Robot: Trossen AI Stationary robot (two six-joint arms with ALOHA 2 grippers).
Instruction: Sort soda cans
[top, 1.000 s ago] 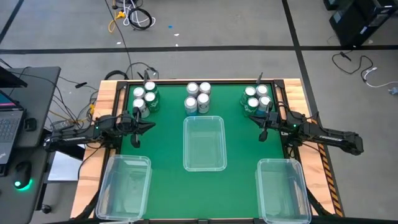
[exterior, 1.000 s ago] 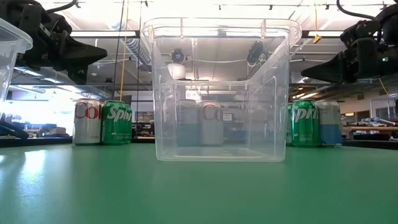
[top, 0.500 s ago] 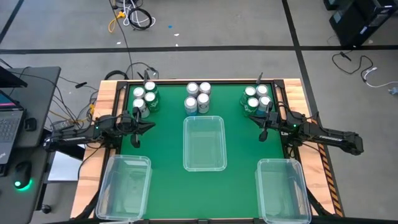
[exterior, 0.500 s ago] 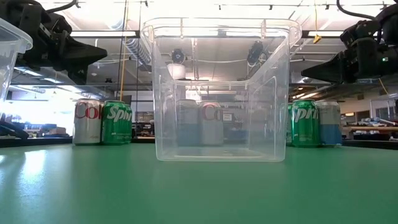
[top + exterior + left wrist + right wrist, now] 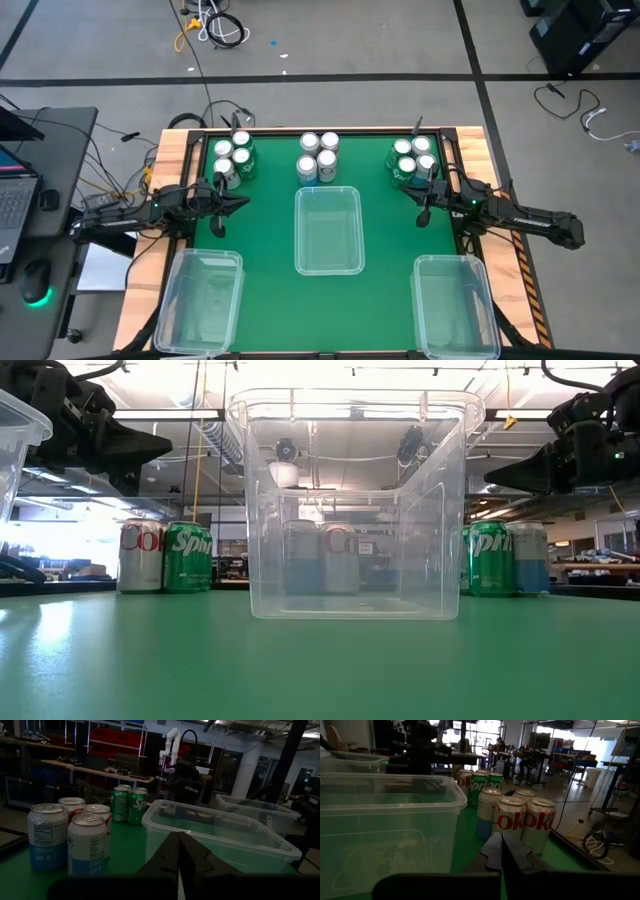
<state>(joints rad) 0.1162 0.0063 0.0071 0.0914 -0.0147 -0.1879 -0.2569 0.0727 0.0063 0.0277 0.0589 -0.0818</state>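
Hovering with fingers pressed together and empty: left gripper [image 5: 218, 229] above the green table [image 5: 270, 220] on the left, just near-side of the left cluster of soda cans [image 5: 232, 158]. Mirrored on the right, right gripper [image 5: 424, 217], likewise closed on nothing, just near-side of the right cluster [image 5: 412, 159]. Standing along the far edge, a third cluster at centre [image 5: 318, 157], directly beyond the middle clear bin [image 5: 328, 230]. Two further bins at near left [image 5: 198, 300] and near right [image 5: 455, 303].

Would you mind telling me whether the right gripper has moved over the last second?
No. In the high view the right gripper sits at the same spot, shut, just below the right cluster of cans as before.
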